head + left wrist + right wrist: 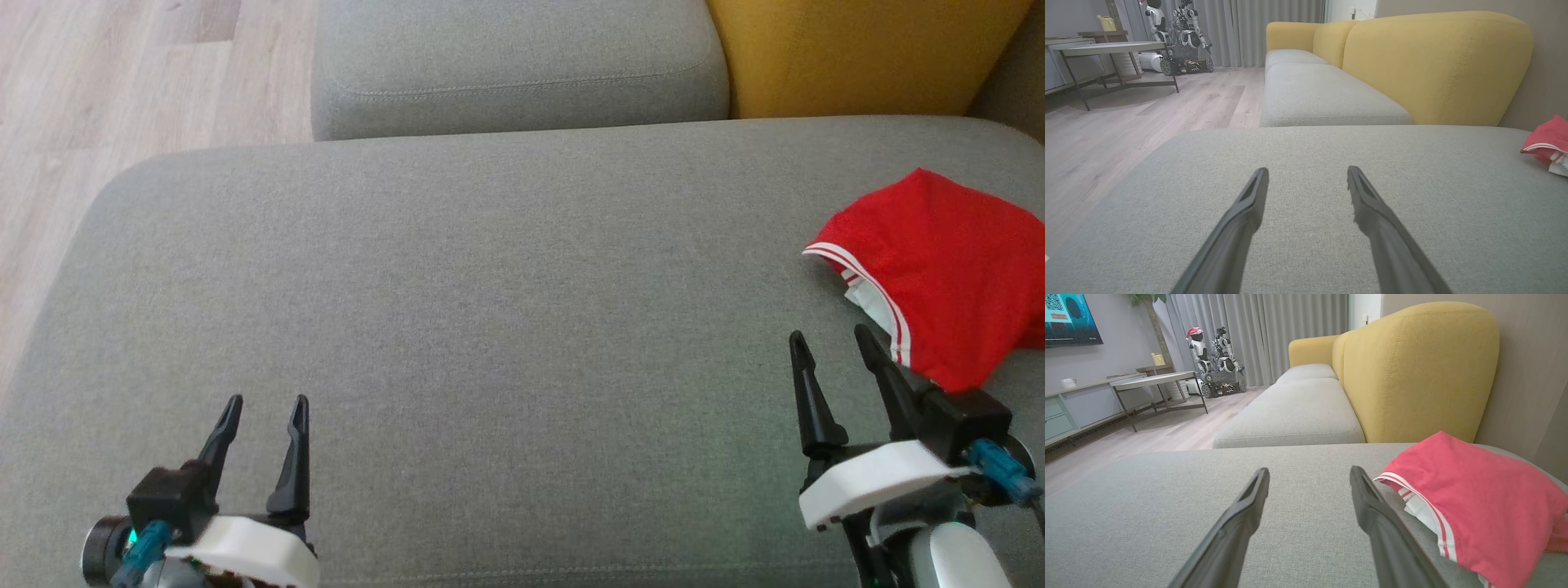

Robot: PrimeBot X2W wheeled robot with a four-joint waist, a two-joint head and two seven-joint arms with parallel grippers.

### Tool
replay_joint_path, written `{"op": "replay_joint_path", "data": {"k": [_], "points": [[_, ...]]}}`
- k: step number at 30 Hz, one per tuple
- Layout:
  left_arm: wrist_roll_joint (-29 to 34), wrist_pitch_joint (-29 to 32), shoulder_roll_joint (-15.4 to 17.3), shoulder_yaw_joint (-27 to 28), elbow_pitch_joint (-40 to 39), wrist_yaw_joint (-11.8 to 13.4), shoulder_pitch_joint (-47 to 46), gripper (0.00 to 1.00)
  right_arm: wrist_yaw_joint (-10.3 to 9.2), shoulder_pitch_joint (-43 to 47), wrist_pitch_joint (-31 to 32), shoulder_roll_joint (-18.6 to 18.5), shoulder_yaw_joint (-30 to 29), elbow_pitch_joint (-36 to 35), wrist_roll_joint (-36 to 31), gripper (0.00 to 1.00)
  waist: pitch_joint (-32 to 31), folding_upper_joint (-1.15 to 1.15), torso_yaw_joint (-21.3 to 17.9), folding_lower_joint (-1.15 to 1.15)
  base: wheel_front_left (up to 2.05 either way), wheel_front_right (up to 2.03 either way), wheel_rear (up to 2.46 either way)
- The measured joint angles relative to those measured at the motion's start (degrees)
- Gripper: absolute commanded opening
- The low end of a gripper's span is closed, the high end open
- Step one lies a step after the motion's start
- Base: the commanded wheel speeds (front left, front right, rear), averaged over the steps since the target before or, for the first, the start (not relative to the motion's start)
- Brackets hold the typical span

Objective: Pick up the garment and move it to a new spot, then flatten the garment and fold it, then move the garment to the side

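Note:
The garment (939, 269) is red with a white striped hem and lies bunched at the right edge of the grey sofa cushion (490, 286). The right wrist view has the garment (1474, 510) just right of my fingers, and it sits far right in the left wrist view (1547, 141). My right gripper (831, 347) stands open just left of the garment's near corner, holding nothing. At the lower left my left gripper (268, 406) is open and empty, low over bare cushion (1306, 196).
A yellow backrest (857, 57) rises behind the cushion, with a second grey seat (514, 65) beyond. Wooden floor (98, 106) lies off the cushion's left edge. Farther off stand a low table (1155, 381) and a parked robot (1216, 363).

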Motion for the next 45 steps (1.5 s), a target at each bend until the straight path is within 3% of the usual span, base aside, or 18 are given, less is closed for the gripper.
{"op": "replay_joint_path", "data": {"k": [25,26,30,45], "points": [[-0.9,0.0,0.3,-1.0,0.3,0.5,0.0,1.00,-0.01,1.1,0.5,0.0,-0.3,-0.2,0.3,1.00,0.2,0.00,0.2,0.00,0.00,0.00,0.00],[-0.9,0.0,0.3,-1.0,0.3,0.5,0.0,0.00,-0.01,1.1,0.5,0.0,-0.3,-0.2,0.3,0.00,0.2,0.00,0.2,0.00,0.00,0.00,0.00],[-1.5,0.2,-1.3,-1.9,4.1,0.5,2.2,0.00,-0.02,3.1,0.5,0.1,0.0,3.9,1.0,0.00,0.3,0.00,0.2,0.00,0.00,0.00,0.00],[-10.7,2.1,-2.0,-0.2,4.9,-1.1,1.9,0.00,-0.02,3.2,0.5,0.1,-0.3,4.9,11.4,0.00,0.6,0.00,0.1,0.00,0.00,0.00,0.00]]}}
